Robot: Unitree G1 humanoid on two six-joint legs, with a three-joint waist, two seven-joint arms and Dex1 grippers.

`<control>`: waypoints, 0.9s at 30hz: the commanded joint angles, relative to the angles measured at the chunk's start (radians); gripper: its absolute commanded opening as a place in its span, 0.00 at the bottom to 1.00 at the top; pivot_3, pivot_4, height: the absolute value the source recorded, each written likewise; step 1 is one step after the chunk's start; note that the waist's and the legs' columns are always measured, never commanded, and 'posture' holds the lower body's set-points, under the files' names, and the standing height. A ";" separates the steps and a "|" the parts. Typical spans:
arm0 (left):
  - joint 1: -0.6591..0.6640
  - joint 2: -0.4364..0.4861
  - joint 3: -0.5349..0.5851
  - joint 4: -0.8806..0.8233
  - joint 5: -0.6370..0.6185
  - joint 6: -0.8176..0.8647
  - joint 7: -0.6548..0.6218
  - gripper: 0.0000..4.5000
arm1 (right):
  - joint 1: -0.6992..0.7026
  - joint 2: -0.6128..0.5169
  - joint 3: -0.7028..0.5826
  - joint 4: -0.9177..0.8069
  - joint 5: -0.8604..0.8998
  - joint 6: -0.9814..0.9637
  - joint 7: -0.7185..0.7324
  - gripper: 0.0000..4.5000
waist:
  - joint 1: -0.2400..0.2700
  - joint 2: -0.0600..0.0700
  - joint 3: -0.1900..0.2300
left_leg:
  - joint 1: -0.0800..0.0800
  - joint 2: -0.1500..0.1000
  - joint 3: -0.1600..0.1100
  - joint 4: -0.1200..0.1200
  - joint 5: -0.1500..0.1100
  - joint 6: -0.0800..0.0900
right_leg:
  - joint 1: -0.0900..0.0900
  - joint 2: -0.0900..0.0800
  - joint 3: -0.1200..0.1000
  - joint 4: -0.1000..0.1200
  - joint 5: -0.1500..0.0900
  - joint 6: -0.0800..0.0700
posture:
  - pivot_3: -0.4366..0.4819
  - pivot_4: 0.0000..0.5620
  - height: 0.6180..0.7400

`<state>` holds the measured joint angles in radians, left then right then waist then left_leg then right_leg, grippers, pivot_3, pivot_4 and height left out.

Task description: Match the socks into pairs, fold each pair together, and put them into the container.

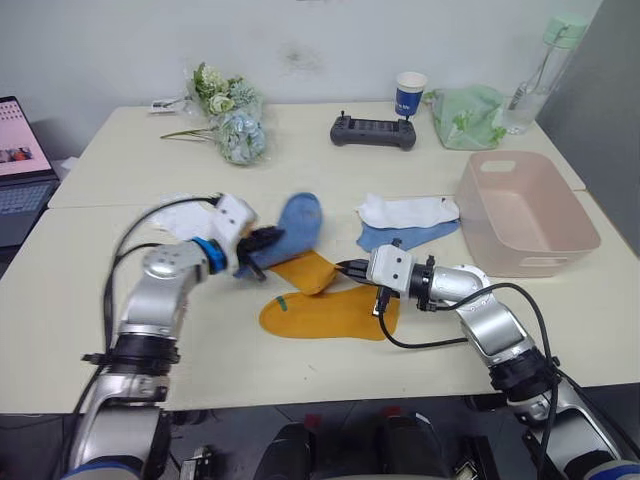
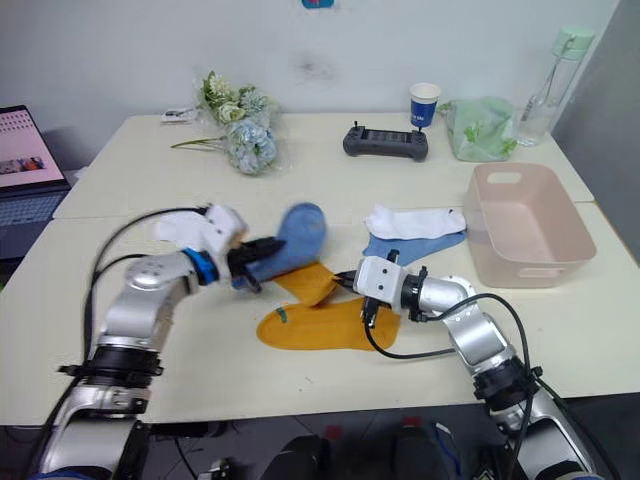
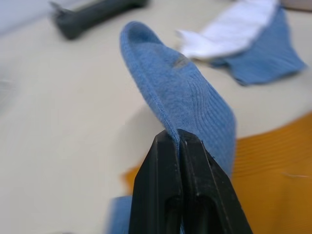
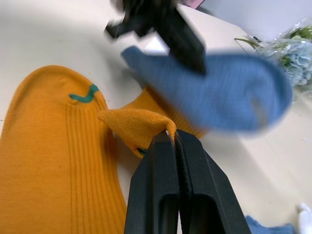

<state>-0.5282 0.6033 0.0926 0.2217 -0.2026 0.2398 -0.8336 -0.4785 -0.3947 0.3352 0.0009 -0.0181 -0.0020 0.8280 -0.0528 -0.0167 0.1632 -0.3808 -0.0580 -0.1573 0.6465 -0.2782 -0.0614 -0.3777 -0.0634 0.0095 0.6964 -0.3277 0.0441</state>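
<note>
On the left of the desk (image 1: 90,300), I have the left claw (image 1: 268,241) clamped on a soft light blue ankle sock (image 1: 297,224), lifted and drooping limply. The right claw (image 1: 347,268) pinches the toe end of a mustard-orange sock (image 1: 305,270) lying over its mate (image 1: 330,315). Light, floppy cloth; edges grip best. The pale pink plastic basket (image 1: 560,245) waits far right.

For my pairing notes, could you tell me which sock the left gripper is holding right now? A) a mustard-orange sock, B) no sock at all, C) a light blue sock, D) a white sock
C: the left gripper is shut on the raised light blue sock, its fingers pinching the sock's edge in the left wrist view.
</note>
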 commanded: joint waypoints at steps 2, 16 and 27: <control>-0.025 0.107 0.139 -0.009 -0.003 -0.002 0.087 0.01 | -0.015 -0.002 -0.025 -0.025 0.012 -0.017 -0.001 0.00 | -0.003 0.000 0.000 | 0.000 0.000 0.000 0.000 0.000 0.000 | 0.000 0.000 0.000 0.000 0.000 0.000 | 0.48 0.27 1.00; 0.027 0.158 0.091 0.333 0.124 -0.191 0.153 0.01 | -0.013 0.002 -0.019 -0.028 0.014 -0.017 0.003 0.00 | -0.003 0.000 0.000 | 0.000 -0.001 0.000 0.000 0.000 0.000 | -0.001 0.000 -0.001 0.000 0.000 0.000 | 0.48 0.27 1.00; 0.067 0.159 0.095 0.209 0.040 -0.178 0.027 0.62 | -0.011 -0.001 -0.026 -0.027 0.019 -0.011 0.003 0.00 | -0.004 0.000 0.000 | -0.001 0.000 0.000 0.000 0.000 0.000 | -0.002 -0.002 0.000 0.001 0.000 0.000 | 0.48 0.27 1.00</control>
<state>-0.4675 0.7425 0.1490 0.5023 -0.1229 0.0530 -0.7914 -0.4806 -0.3954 0.3344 0.0026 -0.0167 -0.0055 0.8297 -0.0566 -0.0168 0.1631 -0.3815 -0.0584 -0.1574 0.6465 -0.2782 -0.0614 -0.3792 -0.0651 0.0099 0.6973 -0.3276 0.0440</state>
